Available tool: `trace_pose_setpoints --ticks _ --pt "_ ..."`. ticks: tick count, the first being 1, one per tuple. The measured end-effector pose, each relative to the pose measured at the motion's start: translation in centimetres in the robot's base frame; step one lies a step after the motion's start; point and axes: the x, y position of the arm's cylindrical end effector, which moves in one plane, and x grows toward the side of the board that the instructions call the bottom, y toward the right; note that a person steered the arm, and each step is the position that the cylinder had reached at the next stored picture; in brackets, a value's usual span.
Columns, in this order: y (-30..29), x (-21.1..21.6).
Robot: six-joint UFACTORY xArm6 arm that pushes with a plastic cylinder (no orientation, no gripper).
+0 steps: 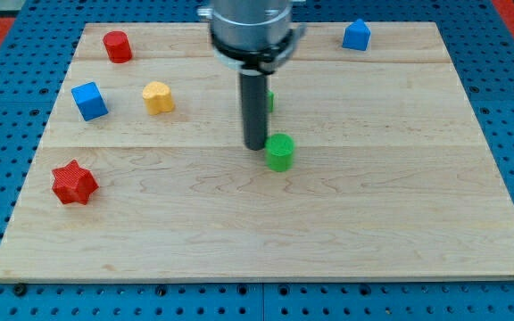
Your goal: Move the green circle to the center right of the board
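Just left of 1 green circle [280, 152]: my tip [255, 147], no jaws; 2 red, 2 blue blks

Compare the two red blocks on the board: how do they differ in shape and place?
The red star has points around its edge; the red cylinder looks rounded. The star lies near the view's left edge, low down; the cylinder sits near the view's top left. Both are red and stand far from my tip.

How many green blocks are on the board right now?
2. A green circle lies near the board's centre, just right of my tip. A second green block is mostly hidden behind the rod.
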Motion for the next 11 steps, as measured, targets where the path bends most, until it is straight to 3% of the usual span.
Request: trace_pose_setpoints --ticks 1,2,3,4,5,6,7,8,10,11 --pt "-3.2 1.6" --pt "-0.6 5.0" --pt "4.9 2.9" --pt "9.8 -3.1" --pt "11.2 -2.4" --pt "6.1 -3.6" --pt "8.7 -7.4" --pt "11.8 -7.5" --pt "14.3 -11.6" --pt "14.8 -6.5"
